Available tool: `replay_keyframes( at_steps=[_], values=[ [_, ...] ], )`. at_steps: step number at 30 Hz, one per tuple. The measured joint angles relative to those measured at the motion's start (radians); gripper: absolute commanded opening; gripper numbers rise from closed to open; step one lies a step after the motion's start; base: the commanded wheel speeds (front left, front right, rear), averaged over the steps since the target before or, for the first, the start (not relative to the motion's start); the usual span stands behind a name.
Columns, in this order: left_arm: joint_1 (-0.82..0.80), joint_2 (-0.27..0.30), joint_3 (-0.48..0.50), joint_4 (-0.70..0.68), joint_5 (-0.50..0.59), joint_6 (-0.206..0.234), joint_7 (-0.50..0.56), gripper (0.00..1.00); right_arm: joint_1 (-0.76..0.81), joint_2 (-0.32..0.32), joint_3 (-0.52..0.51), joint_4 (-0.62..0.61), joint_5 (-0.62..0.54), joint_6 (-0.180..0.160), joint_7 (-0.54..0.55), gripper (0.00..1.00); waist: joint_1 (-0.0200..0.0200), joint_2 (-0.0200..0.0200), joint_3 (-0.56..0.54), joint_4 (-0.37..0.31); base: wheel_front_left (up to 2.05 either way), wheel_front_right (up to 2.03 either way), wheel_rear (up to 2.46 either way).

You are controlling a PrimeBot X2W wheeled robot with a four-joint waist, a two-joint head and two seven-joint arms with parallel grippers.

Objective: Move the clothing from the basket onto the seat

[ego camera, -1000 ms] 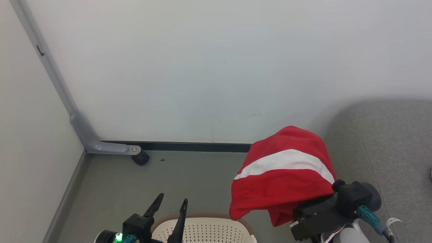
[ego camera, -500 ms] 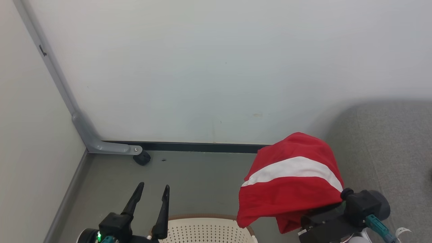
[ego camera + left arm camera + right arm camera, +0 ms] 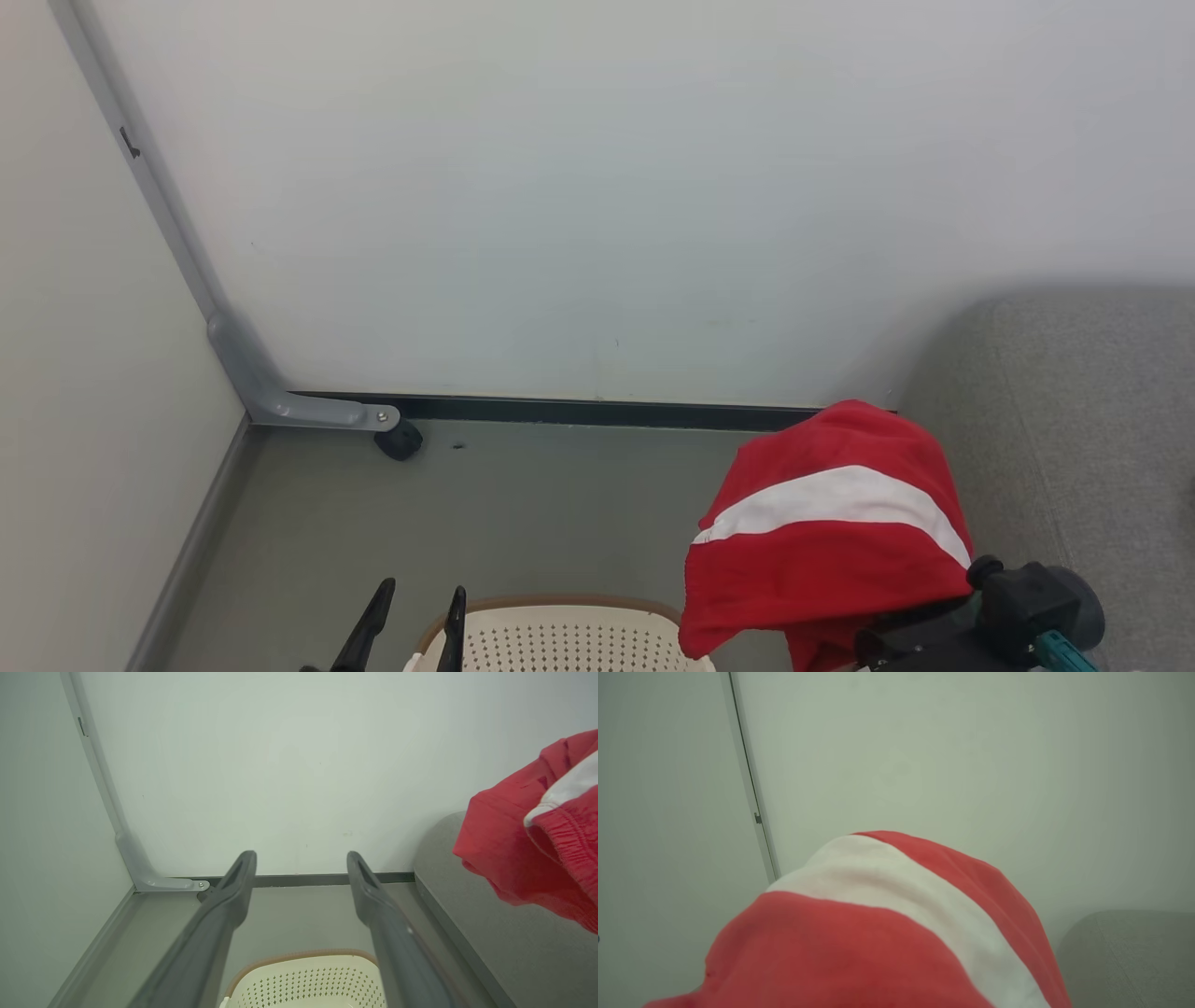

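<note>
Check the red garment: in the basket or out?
Out. The red garment hangs draped over the right end effector, clear of the basket, near the sofa.

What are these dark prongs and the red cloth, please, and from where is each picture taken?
They are a two-armed robot's grippers. The head camera looks down: the open left gripper above an oval cream-white perforated plastic basket on the grey floor. The shut right gripper, hidden under fabric, lifts a soft red garment with a broad white band beside a large grey fabric sofa. The other two pictures come from cameras on each wrist.
</note>
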Motion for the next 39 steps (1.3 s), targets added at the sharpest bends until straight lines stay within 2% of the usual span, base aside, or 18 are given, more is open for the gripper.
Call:
replay_keyframes(
  at_steps=[6,17,27,39],
  values=[
    [0.029,-0.026,0.027,-0.022,0.000,0.009,0.000,1.00,0.011,0.002,-0.006,-0.003,-0.003,0.000,0.000,0.00,0.0000,0.0000,-0.001,0.005,0.00,0.00,0.00],
    [0.031,-0.034,0.078,-0.053,0.036,0.018,0.000,1.00,0.012,0.008,-0.011,-0.004,-0.018,0.000,0.000,0.00,0.0000,0.0000,-0.003,0.002,0.00,0.00,0.00],
    [0.034,-0.043,0.079,-0.070,0.049,0.016,0.000,1.00,0.012,0.010,-0.021,-0.004,-0.019,0.000,0.000,0.00,0.0000,0.0000,-0.002,-0.006,0.00,0.00,0.00],
    [0.069,-0.058,0.053,-0.102,0.066,-0.019,0.000,1.00,0.002,0.011,-0.033,-0.010,-0.040,0.000,0.000,0.00,0.0000,0.0000,0.013,-0.059,0.00,0.00,0.00]
  ],
)
